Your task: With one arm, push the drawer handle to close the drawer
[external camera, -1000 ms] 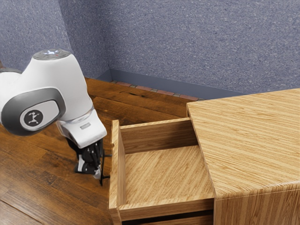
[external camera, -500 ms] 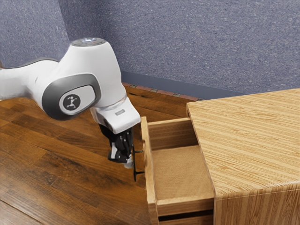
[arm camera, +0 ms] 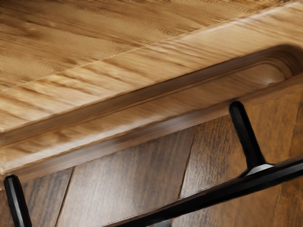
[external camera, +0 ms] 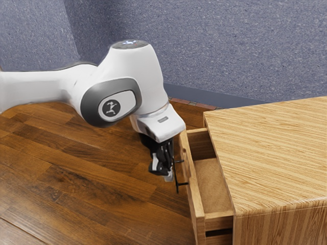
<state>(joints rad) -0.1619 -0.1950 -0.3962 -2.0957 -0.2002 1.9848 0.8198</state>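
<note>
In the exterior view, the gripper (external camera: pixel 168 176) points down at the outer side of the drawer front, right beside the black handle (external camera: pixel 177 178). Whether it touches the bar cannot be made out. The wooden drawer (external camera: pixel 213 186) stands partly out of its cabinet, a narrow strip of its inside visible. Seen from the wrist, the handle (arm camera: pixel 215 190) runs slantwise below the hand on two posts, and the drawer front (arm camera: pixel 118 118) lies alongside it with a long recess in its face.
The wooden cabinet (external camera: pixel 276 153) fills the exterior view's right side. Brown plank floor (external camera: pixel 92 184) extends under the arm and in front of the drawer. A blue-grey wall (external camera: pixel 219 46) rises behind.
The drawer has slid well into the cabinet, toward the exterior view's right, its opening now much narrower. My arm and gripper moved the same way, staying close to the handle.
</note>
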